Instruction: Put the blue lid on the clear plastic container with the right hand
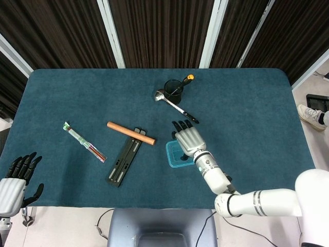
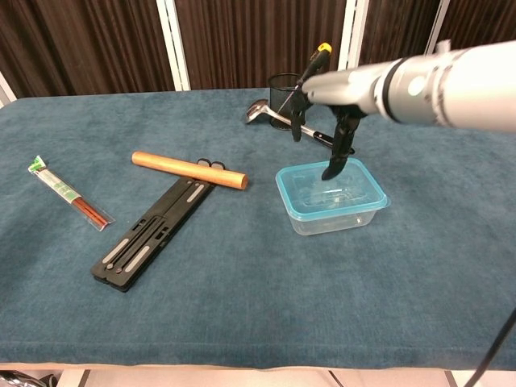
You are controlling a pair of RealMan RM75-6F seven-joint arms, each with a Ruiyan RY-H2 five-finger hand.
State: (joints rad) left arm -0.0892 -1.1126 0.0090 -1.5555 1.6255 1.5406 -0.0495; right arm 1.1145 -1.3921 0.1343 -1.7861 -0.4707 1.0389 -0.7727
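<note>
Chest view shows my right hand [image 2: 339, 121] hovering just above the clear plastic container [image 2: 330, 197] on the desk [image 2: 242, 306], fingers [image 2: 332, 165] loosely spread downward holding nothing, while the blue lid [image 2: 284, 187] sits seated directly below them.

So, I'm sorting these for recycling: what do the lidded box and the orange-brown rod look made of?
The clear container with blue lid looks like glossy, see-through plastic. The orange-brown rod looks like smooth matte wood, though painted plastic can't be ruled out.
</note>
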